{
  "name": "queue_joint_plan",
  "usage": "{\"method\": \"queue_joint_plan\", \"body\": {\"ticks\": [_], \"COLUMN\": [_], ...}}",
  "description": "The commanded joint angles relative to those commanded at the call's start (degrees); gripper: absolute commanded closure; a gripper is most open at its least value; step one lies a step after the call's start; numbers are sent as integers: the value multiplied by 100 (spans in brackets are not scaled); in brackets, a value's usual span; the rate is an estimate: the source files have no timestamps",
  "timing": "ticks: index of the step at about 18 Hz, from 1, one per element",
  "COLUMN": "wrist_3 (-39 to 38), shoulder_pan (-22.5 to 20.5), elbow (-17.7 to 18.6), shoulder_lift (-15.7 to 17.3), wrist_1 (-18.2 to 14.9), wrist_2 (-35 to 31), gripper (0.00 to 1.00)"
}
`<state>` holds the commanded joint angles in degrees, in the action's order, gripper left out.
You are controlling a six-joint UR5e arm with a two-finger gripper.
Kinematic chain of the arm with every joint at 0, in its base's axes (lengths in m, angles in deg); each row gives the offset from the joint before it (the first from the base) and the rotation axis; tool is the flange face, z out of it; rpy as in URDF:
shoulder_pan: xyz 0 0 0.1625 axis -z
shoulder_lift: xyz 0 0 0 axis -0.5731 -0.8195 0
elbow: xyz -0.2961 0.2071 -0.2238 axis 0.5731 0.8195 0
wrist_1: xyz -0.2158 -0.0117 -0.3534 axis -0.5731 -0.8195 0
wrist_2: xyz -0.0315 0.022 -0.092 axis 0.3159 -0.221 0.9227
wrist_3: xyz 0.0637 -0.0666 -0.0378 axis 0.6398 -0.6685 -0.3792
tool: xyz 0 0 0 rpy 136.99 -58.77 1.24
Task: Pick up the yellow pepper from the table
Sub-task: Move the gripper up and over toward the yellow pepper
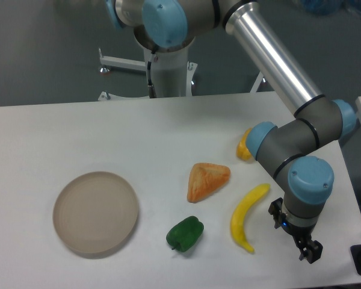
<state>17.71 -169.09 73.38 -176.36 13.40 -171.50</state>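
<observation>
White table (pixel 78 126) — pepper (pixel 244 149) untouched, half hidden behind the arm; gripper (pixel 308 253) hovering at the edge, fingers open — grasp yet to come.

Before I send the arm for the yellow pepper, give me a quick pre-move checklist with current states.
1. Target located: yellow pepper on the table, partly hidden behind the arm's elbow: ok.
2. Gripper over the target: not ok, it sits at the front right, past the banana.
3. Gripper empty: ok, nothing held.
4. Jaw opening: fully open.
5. Lookalikes apart: banana and orange wedge lie clear of the pepper: ok.
6. Full pepper outline visible: not ok.
</observation>
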Motion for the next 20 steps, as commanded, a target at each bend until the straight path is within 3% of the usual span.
{"method": "queue_joint_plan", "body": {"ticks": [6,9,12,16,20], "wrist_3": [-35,-149,-824,-896,-914], "shoulder_pan": [35,26,9,-26,-158], "elbow": [210,754,1282,1871,2644], "shoulder_lift": [193,614,1089,1677,2223], "wrist_1": [-9,0,-35,-500,-519], "wrist_2": [-105,-140,-570,-650,-686], "gripper": [0,0,0,0,0]}}
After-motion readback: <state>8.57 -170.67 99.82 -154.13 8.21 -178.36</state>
